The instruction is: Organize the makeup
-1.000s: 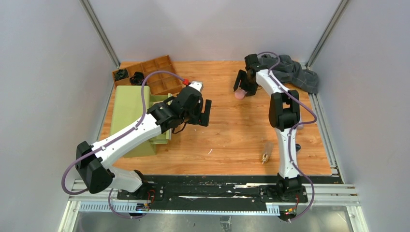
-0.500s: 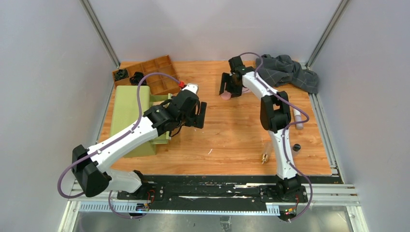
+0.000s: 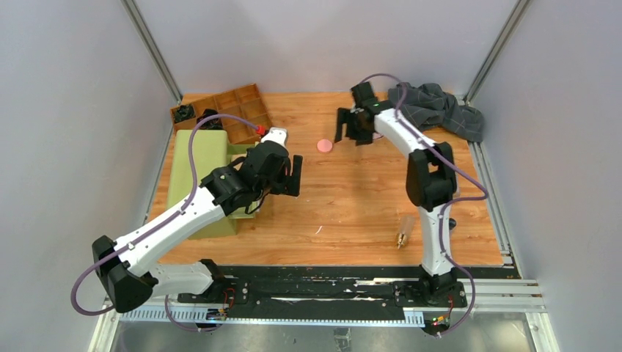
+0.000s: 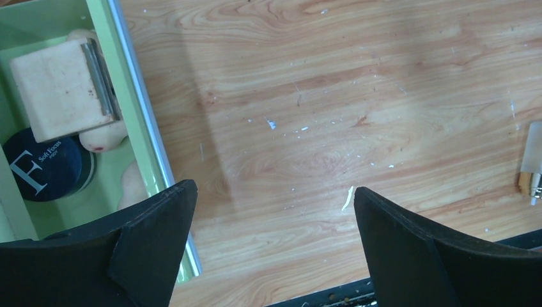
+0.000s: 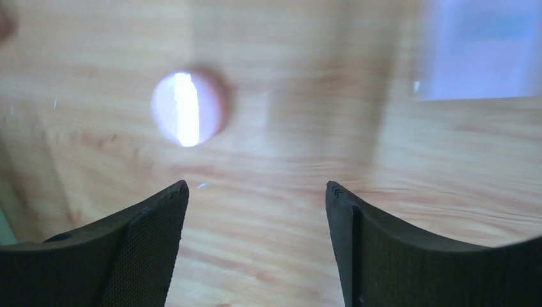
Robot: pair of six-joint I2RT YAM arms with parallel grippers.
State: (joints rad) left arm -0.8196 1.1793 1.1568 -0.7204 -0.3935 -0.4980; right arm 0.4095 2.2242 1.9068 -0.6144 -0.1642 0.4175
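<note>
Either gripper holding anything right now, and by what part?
Nothing held: left gripper open and empty; right gripper open, pink disc lying on the table clear of its fingers.

Smooth wood-grain table point(image 3: 352, 205) w/ scuffs, glossy pink disc point(image 5: 188, 109), grey checked cloth point(image 3: 440, 106), glossy green tray point(image 4: 137, 115).

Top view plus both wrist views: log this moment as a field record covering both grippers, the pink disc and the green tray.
left gripper: open, empty, over the bare table beside the green tray
right gripper: open, empty, pink disc ahead of its fingertips, untouched
pink disc: lying on the table, apart from both grippers
green tray: holds a tan square pad and a round black compact
</note>
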